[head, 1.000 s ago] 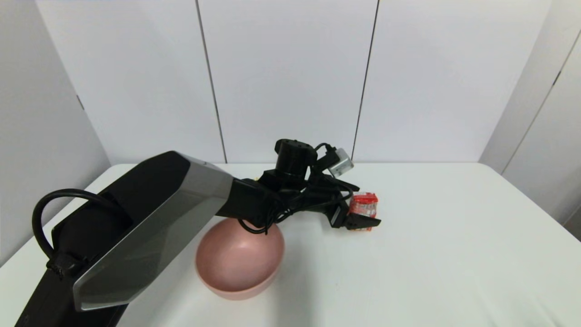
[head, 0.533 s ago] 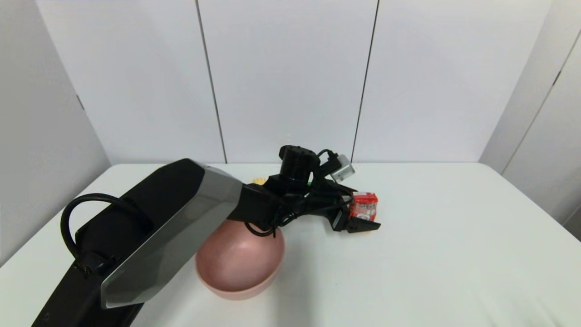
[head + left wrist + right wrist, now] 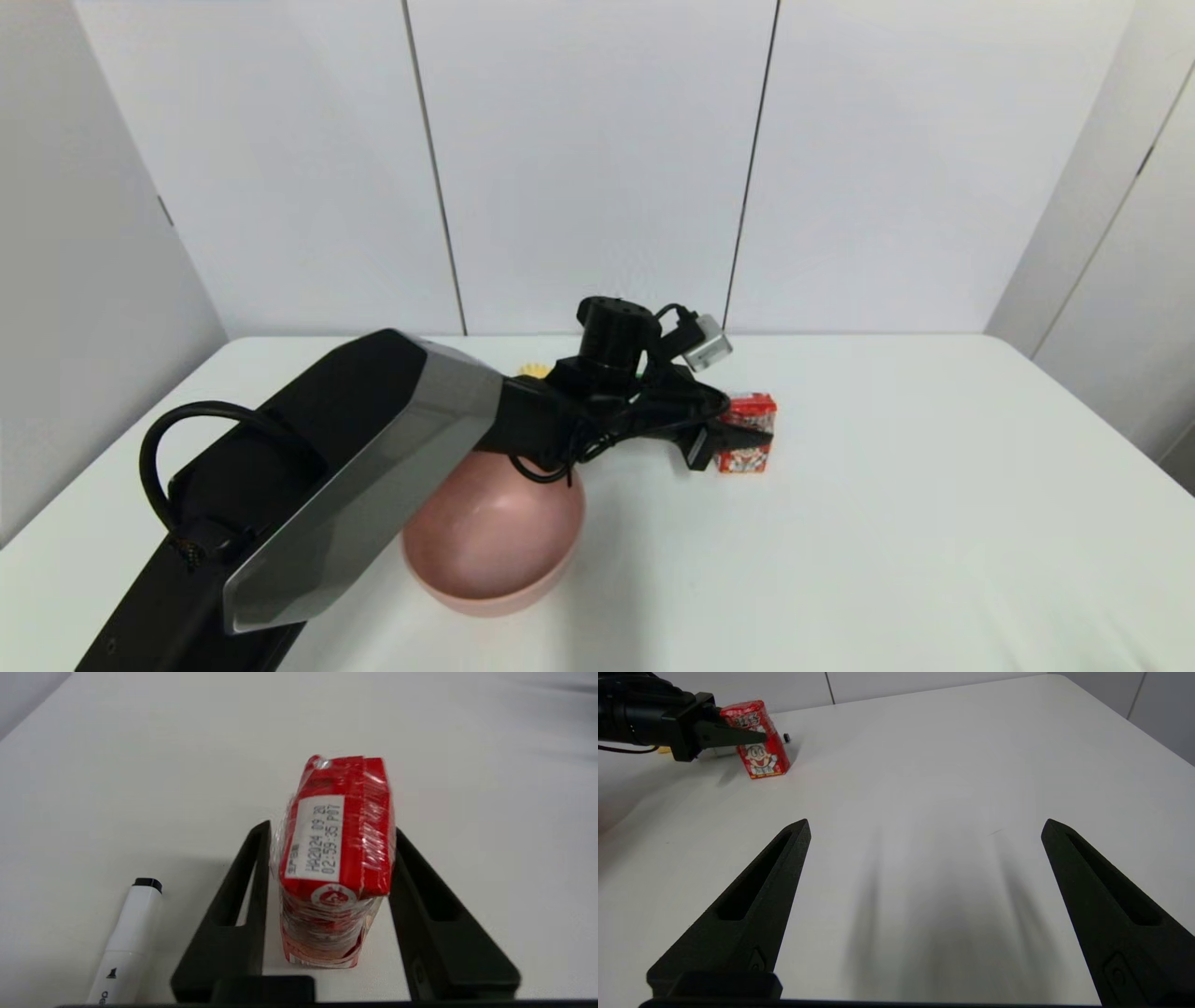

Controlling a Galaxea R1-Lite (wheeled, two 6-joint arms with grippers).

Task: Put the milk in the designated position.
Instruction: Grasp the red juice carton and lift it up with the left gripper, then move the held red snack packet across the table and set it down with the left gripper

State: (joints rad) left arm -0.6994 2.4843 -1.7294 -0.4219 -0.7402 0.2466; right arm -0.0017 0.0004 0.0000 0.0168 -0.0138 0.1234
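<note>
Presently, item one: the milk (image 3: 746,434), a small red carton with a cartoon face on its front, stands upright on the white table (image 3: 934,523), right of centre and a little toward the far side. Its base appears to rest on the tabletop; the head view shows no gap beneath it.

Item two: the left gripper (image 3: 329,858), reaching in from the left. In the left wrist view its two black fingers (image 3: 243,896) flank the carton, one on each side. The far-side finger seems to touch the wrapping; a thin strip of white shows between the near one and the carton. Grip judged just closing, not yet firmly clamped.

Item three: a white marker (image 3: 124,947) with a black cap, lying on the table beside the gripper, apart from the carton.

Item four: a pink bowl (image 3: 493,532), nearer the robot and well left of the carton, under the left arm.

Item five: the right gripper (image 3: 924,914), low over bare table, fingers spread wide, holding nothing, well apart from the carton.

Handling note: the step appears to be the grasp. Best done by closing the fingers evenly and then lifting the carton, level, so neither tip drags the light carton or tips it.
</note>
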